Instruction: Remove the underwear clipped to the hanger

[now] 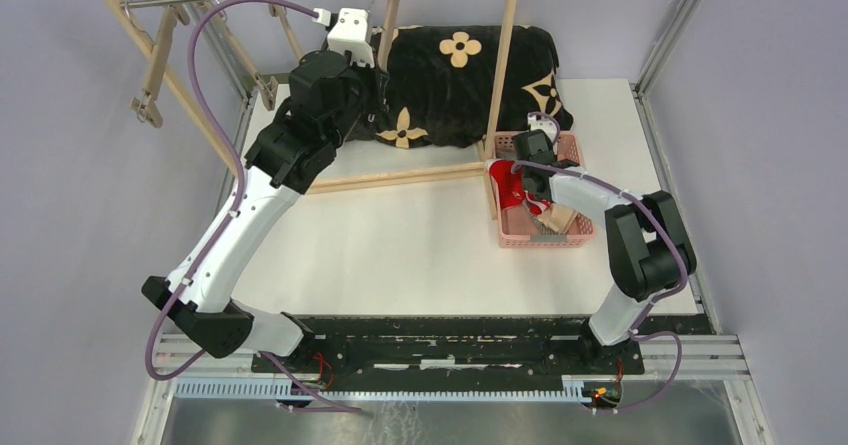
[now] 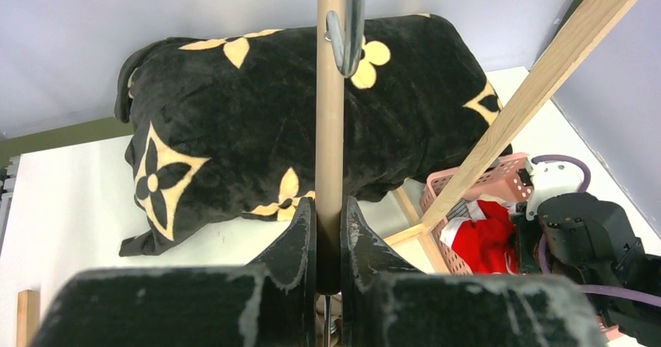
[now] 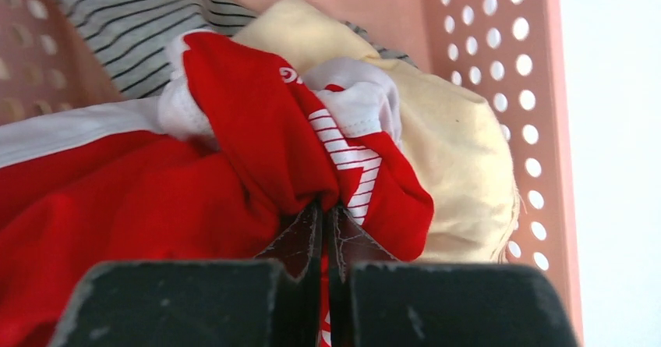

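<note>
Left wrist cam: the left gripper point(image 2: 329, 222) has its fingers squeezed together on the hanger point(image 2: 330, 113), a wooden bar with a metal hook point(image 2: 348, 44) up top. Nothing's clipped to the part I can see. The black flower cushion point(image 2: 234, 129) sits right behind it on the table point(image 2: 70, 199).

Right wrist cam is basically all laundry. The right gripper point(image 3: 324, 214) is pinched tight on a fold of the red underwear point(image 3: 257, 152), down inside the pink basket point(image 3: 499, 51). The striped underwear point(image 3: 132, 19) and the beige underwear point(image 3: 444, 144) are in there too, underneath and behind the red one.

From the top cam, the basket is on the right side of the table, just beside the wooden rack point(image 1: 505, 55), with the red pair bunched at its left side.
</note>
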You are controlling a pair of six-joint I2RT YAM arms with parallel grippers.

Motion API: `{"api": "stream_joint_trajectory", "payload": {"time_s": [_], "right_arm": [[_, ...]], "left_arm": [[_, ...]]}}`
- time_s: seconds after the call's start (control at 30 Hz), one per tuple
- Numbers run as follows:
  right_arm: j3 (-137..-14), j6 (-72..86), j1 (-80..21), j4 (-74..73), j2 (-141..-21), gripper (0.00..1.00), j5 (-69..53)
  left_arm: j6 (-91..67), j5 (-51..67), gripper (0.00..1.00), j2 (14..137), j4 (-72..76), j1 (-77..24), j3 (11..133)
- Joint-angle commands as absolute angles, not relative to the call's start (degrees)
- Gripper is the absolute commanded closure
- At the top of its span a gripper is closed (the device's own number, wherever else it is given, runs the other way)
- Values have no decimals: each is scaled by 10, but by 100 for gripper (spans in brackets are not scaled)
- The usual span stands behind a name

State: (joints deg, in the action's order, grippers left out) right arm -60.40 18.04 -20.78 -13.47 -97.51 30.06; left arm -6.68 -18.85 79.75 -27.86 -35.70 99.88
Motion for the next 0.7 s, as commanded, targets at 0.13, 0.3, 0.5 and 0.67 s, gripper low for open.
{"api": "stream_joint_trajectory", "payload": {"time_s": [0.13, 0.3, 0.5, 0.67], "right_arm": [[-610, 226, -184, -170, -957, 95, 306], [-577, 217, -184, -137, -902, 67, 286], [-542, 210, -184, -124, -805, 52, 305], [-527, 204, -184, -132, -734, 51, 319]], "left_arm": [[-68, -177, 97, 806, -266, -348, 1032], [-66, -178, 97, 802, -264, -339, 1044], [-64, -183, 97, 811, -264, -318, 1068], [-65, -181, 97, 822, -258, -291, 1087]]}}
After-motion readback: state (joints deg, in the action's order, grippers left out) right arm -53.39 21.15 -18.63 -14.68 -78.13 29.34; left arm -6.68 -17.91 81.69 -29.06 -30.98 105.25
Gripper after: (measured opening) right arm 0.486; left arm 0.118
